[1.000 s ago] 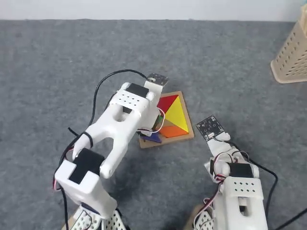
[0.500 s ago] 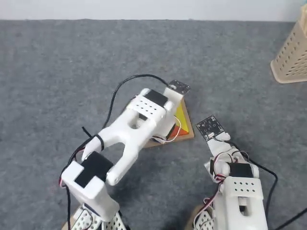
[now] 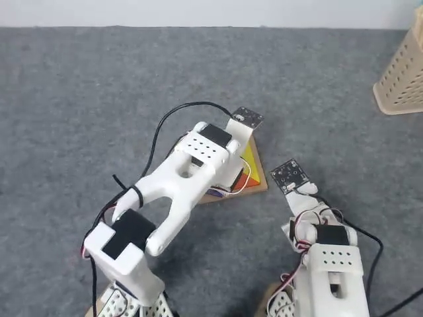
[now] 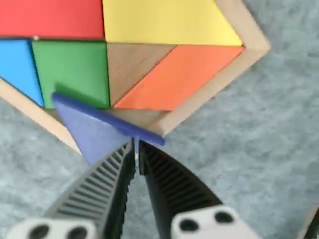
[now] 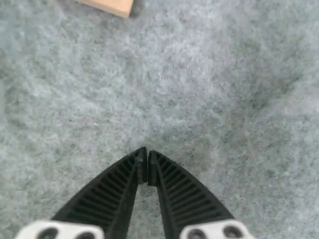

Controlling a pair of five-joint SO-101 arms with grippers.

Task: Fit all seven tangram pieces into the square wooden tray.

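Looking at the left wrist view, this seems to be the last-piece stage. The square wooden tray (image 4: 251, 44) already holds the red piece (image 4: 50, 17), yellow piece (image 4: 164, 20), light blue piece (image 4: 15, 62), green piece (image 4: 70, 67) and orange piece (image 4: 169, 79). There's also a wood-coloured triangle (image 4: 132, 64) between green and orange, and I can't tell if that's a piece or bare tray floor.

The odd one out is the indigo piece (image 4: 94, 132). It's propped at a tilt over the tray's rim, half in and half out, right above the open gap by the corner.

The left gripper (image 4: 135, 147) has its fingers pressed together and its tips are right at the indigo piece's edge. To me it looks more like nudging than pinching, but I can't be sure it isn't clamping the edge.

The right gripper (image 5: 147, 167) is closed too, with nothing in it, parked over the grey carpet (image 5: 224, 74) near the tray.

My guess for the next move is a gentle push inward so the indigo piece slides off the rim and drops flat into the gap. It probably needs a bit of rotation to line up, and too much shove may just shift the whole tray.
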